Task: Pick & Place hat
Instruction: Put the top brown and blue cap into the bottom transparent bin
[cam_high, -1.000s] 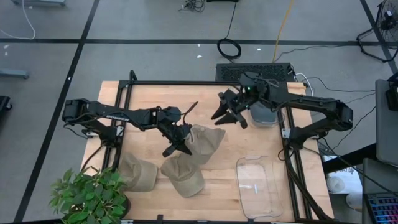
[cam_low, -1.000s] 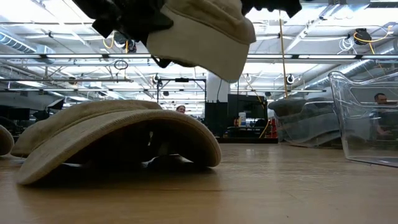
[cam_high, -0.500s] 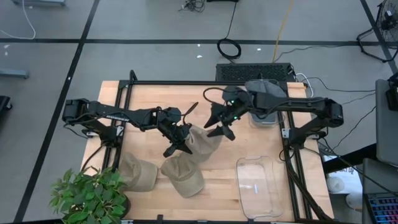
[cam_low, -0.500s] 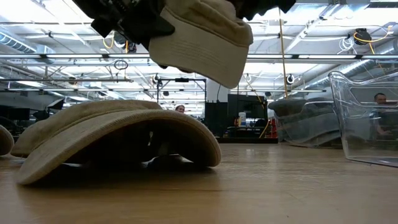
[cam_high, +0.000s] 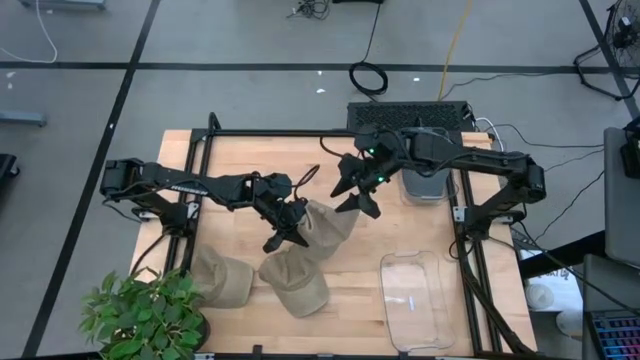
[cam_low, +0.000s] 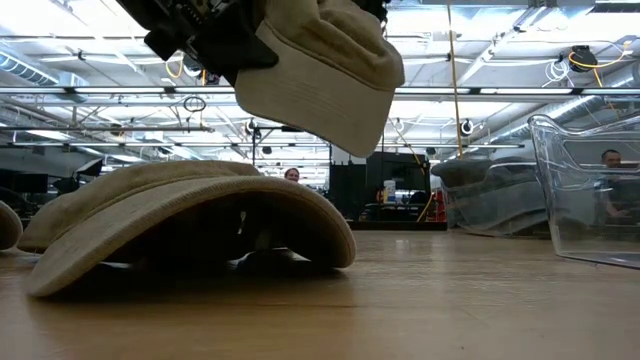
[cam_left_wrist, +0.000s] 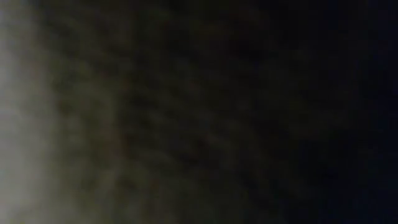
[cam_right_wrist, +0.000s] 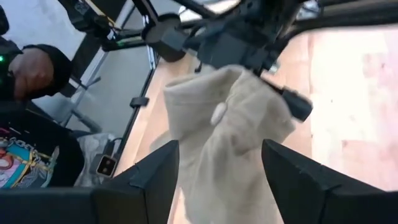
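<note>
Above the wooden surface (cam_high: 400, 235), the left hand (cam_high: 287, 226) pinched a tan hat (cam_high: 328, 225) aloft, over two more hats (cam_high: 295, 285) lying flat. The right hand (cam_high: 352, 187), fingers spread, straddled the hat's far side; closing on loose cloth could tug it free and drop it.

High view: overhead, straight down, whole table (cam_high: 400, 240) and both arms in frame. Low view: table-top height, level across wood into room behind; lifted hat (cam_low: 325, 65) close overhead. Left wrist view: pressed against something, only dark blur. Right wrist view: looks past own fingers (cam_right_wrist: 149, 180) at same lifted hat, close; hat shared with high and low views.
</note>
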